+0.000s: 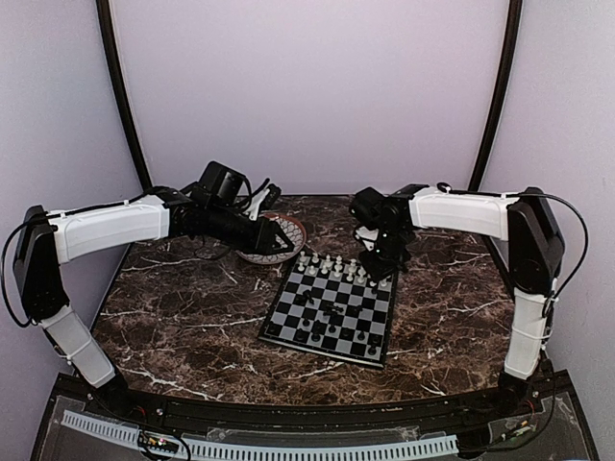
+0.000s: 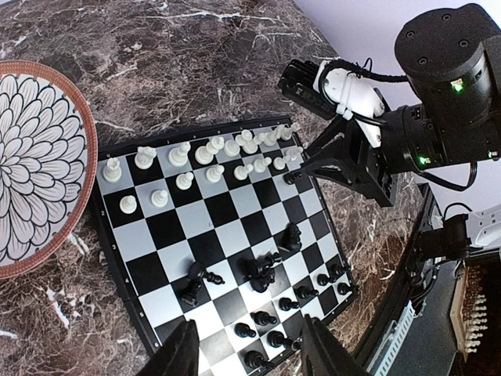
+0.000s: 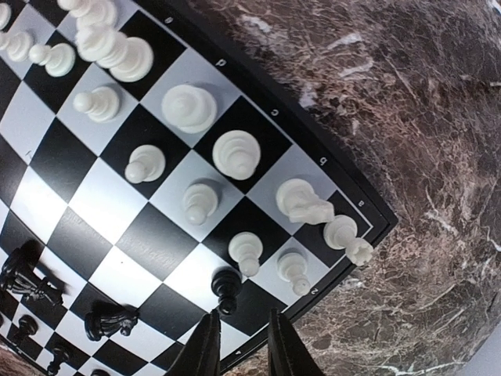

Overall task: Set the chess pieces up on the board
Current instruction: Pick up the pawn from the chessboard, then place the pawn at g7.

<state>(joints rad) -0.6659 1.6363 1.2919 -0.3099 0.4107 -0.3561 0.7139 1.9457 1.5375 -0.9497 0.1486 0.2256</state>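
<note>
The board [image 1: 288,315] lies at the table's middle, angled. White chess pieces [image 1: 332,264] stand in two rows along its far edge. Black chess pieces [image 2: 262,270] lie toppled mid-board, and others [image 2: 286,304] stand near the opposite edge. My right gripper [image 3: 243,345] hovers over the board's far right corner [image 1: 384,272], open a little, with nothing between its fingers. A black pawn [image 3: 227,288] stands on its own just beyond the fingertips, beside the white pawns [image 3: 246,251]. My left gripper [image 2: 254,352] hangs open and empty, high above the board, near the plate [image 1: 301,230].
A round, brown-rimmed plate [image 2: 86,133] with a white petal pattern sits just off the board's far left corner. The table is dark brown marble [image 1: 173,307]. The right arm's wrist [image 2: 438,94] looms over the board's right side in the left wrist view.
</note>
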